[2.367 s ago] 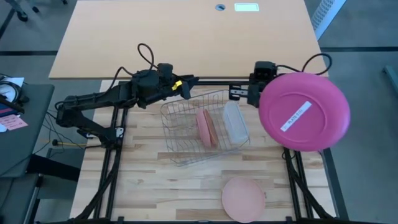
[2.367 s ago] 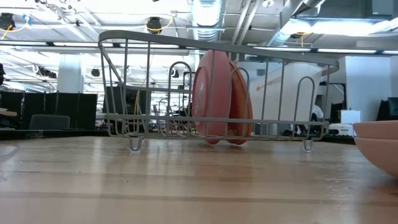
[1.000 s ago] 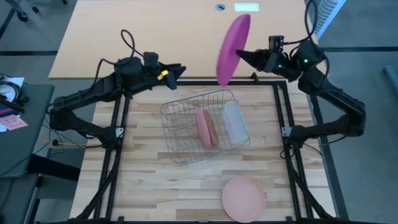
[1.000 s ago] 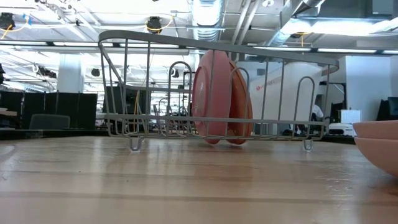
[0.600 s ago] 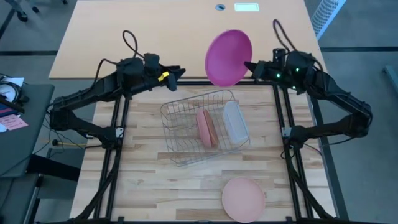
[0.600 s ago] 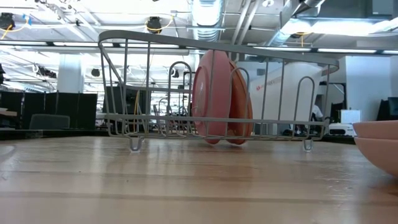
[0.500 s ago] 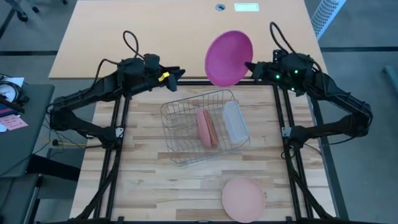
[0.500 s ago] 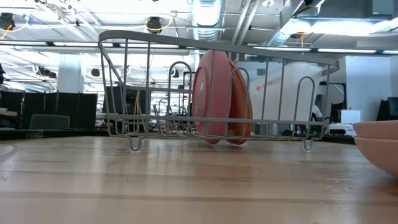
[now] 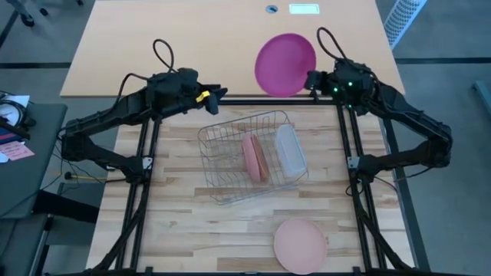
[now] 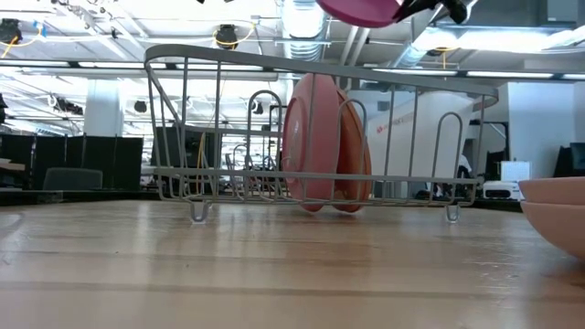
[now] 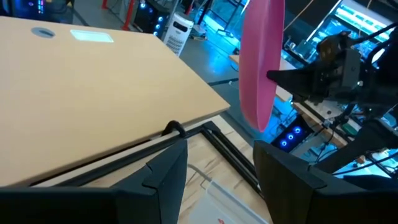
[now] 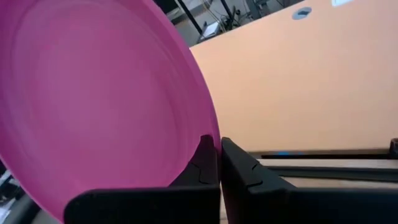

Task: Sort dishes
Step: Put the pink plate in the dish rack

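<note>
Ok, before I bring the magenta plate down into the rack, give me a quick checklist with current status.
1. Grip on plate: ok. The right hand is pinched on the rim of the magenta plate.
2. Plate clear of rack: ok. It hangs beyond the wire rack, above its top rail in the low view.
3. Free slot: cannot tell. Two salmon plates stand upright mid-rack and a translucent tub sits beside them; the open wires look free.
4. Left hand out of the way: ok. It waits open at the table's far edge.
5. Remaining plate: ok. A pale pink plate lies flat at the near edge.
</note>
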